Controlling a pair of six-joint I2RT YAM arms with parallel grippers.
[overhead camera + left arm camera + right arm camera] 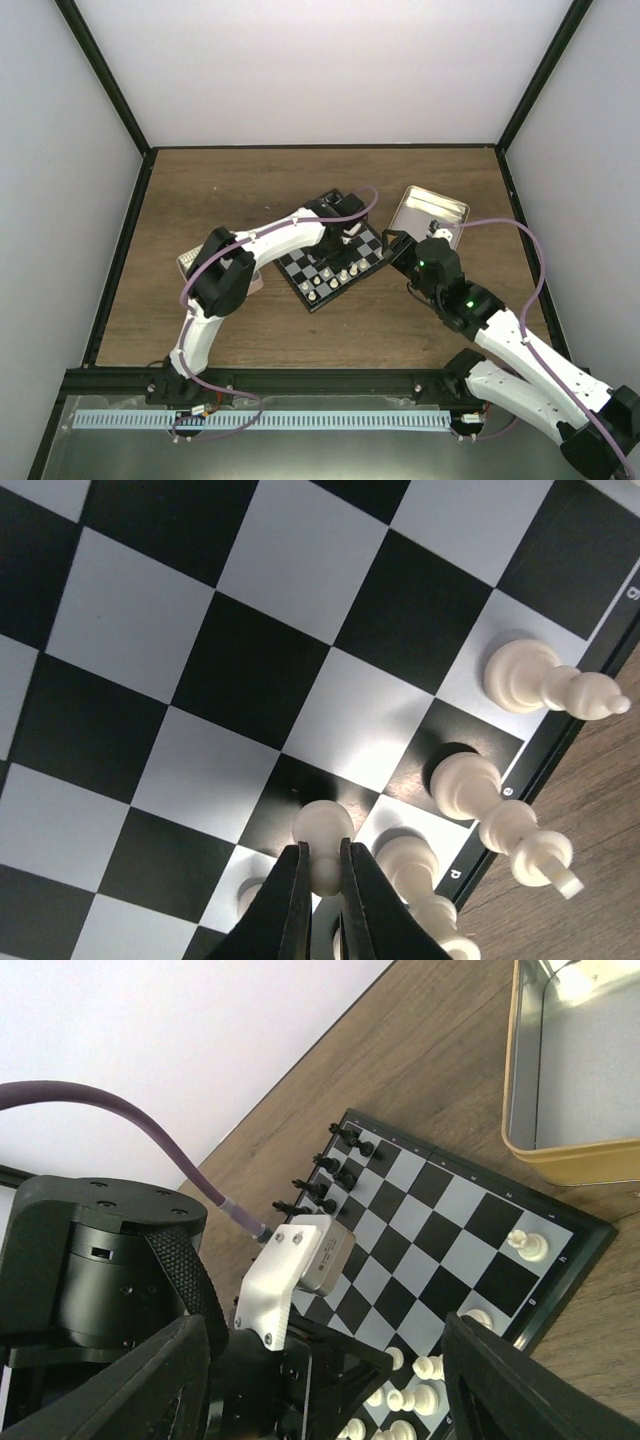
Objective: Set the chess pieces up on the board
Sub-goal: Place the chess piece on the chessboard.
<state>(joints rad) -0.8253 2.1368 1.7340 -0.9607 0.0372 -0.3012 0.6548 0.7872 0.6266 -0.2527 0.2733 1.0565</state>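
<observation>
My left gripper [320, 848] is shut on a cream-white pawn [322, 823], held over a black square of the board [250, 670] close to its rim. I cannot tell whether the pawn touches the square. Other white chess pieces [520, 675] stand on the edge squares beside it. From above, the left gripper [345, 237] sits over the board [318, 295], with white pieces [335, 278] along the near side. My right gripper [320, 1380] is open beside the board [440, 1220], its fingers [540, 1380] wide apart with nothing held. Black pieces [330, 1170] line the far edge.
An open gold tin [432, 208] lies right of the board, just behind the right gripper [400, 250], and shows in the right wrist view as the gold tin [570, 1155]. Another tin [188, 263] lies left of the board, partly under the left arm. Black frame rails border the table.
</observation>
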